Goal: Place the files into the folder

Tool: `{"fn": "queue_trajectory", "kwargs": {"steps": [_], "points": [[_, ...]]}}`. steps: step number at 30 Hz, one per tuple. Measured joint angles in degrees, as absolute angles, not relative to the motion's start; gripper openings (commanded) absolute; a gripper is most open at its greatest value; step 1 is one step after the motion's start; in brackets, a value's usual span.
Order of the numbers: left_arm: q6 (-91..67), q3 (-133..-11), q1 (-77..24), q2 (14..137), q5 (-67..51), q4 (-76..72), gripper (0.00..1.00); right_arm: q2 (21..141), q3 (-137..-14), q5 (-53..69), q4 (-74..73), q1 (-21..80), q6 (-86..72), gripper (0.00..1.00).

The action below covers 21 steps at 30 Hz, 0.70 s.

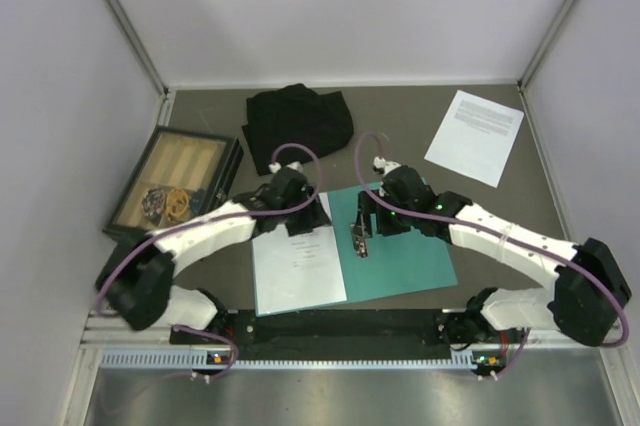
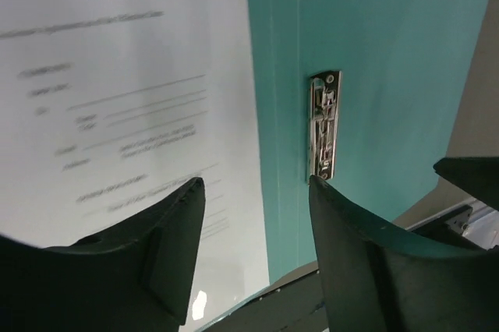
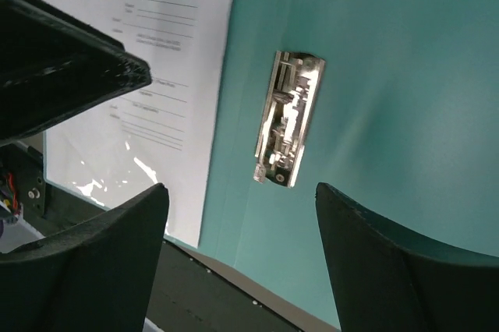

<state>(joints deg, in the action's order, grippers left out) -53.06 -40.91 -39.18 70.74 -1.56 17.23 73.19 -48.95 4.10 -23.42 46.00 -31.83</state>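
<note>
White sheet [image 1: 298, 271] on teal folder [image 1: 410, 256]: print too blurred to read.

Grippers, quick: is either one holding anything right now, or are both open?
Left gripper: open, holding nothing.
Right gripper: open, holding nothing.

The folder [image 1: 405, 258] was teal, its clip [image 1: 358, 236] silvery; the near sheet [image 1: 298, 268] and far sheet [image 1: 475, 136] white, black-printed; the cloth [image 1: 298, 124] black.

I see pale grey walls [image 1: 60, 66] enclosing a dull brown-grey tabletop [image 1: 400, 116], aluminium posts [image 1: 119, 14] in the back corners, and even, soft light throughout.
</note>
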Motion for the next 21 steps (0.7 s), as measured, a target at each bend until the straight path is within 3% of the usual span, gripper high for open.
{"fn": "queue_trajectory", "kwargs": {"steps": [5, 7, 13, 21], "points": [[-51.55, -54.28, -41.87, 92.03, -6.39, 16.12, 0.45, 67.75, -42.98, 5.89, -24.58, 39.99, -33.32, 0.72], [-51.68, -57.98, -43.68, 97.1, -6.17, 15.97, 0.45, 65.52, -41.21, 6.11, -25.52, 38.2, -33.36, 0.72], [-54.15, -59.57, -46.61, 100.88, -1.43, 16.75, 0.41, 61.14, -38.48, 6.44, -27.66, 36.45, -33.19, 0.72], [-58.43, -64.58, -47.35, 105.36, 2.72, 18.28, 0.28, 59.83, -37.69, 6.81, -28.21, 36.18, -33.04, 0.68]]}}
